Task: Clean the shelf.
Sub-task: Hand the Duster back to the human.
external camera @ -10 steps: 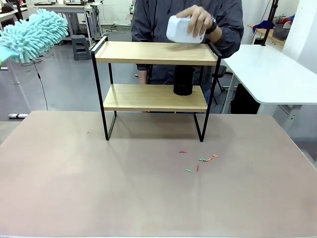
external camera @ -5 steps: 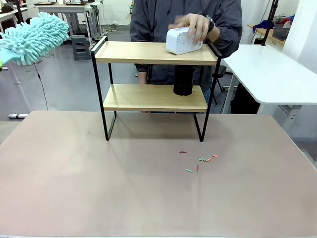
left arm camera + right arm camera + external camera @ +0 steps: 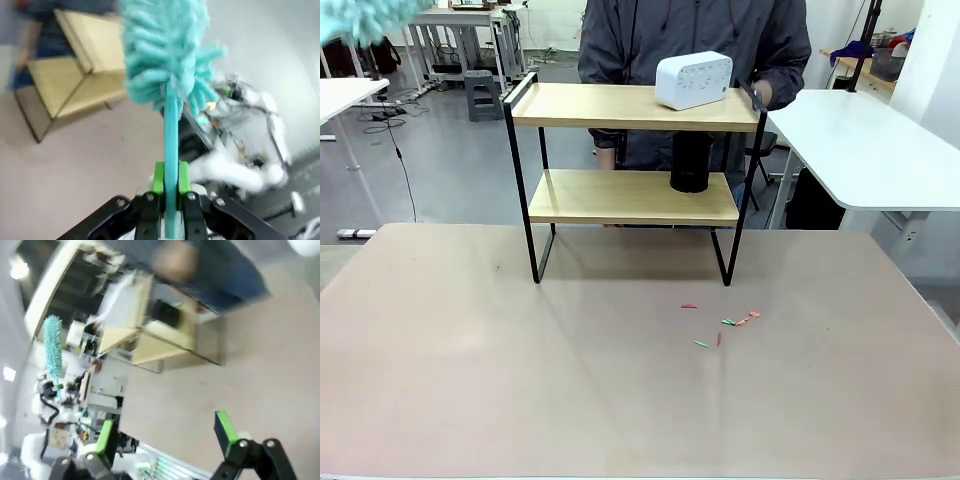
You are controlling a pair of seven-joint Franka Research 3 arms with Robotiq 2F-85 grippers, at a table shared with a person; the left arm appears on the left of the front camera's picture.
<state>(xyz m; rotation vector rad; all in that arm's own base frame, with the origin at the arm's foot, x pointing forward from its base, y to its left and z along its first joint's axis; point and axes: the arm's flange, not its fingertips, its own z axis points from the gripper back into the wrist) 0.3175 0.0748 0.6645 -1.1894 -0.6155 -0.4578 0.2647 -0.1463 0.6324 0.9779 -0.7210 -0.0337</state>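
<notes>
The robot's left claw (image 3: 170, 181) is clamped tight on the thin teal handle of a fluffy duster (image 3: 167, 55). Its green pads (image 3: 158, 177) pinch the stick from both sides, and the shaggy head stands up ahead of it. Past the duster, toward the upper left of the left wrist view and well apart from the claw, sits the shelf (image 3: 82, 65). Its two pale wooden boards look tilted by the camera's roll, above the beige table (image 3: 75, 170). The right claw (image 3: 165, 440) is spread wide with nothing between its pads (image 3: 225, 432); from there the shelf lies blurred and well apart across the tabletop. Seen from the front, the shelf (image 3: 620, 107) stands upright at the middle of the table's far side. A white box (image 3: 693, 80) sits toward the right of its top board, and a black cylinder (image 3: 689, 162) on the lower board below it. A person (image 3: 650, 35) in a dark jacket stands just behind the shelf. A few small red and green scraps (image 3: 725, 325) lie on the table in front of the shelf's right legs. A blurred tuft of the duster shows in the top left corner, high and well to the left of the shelf.
</notes>
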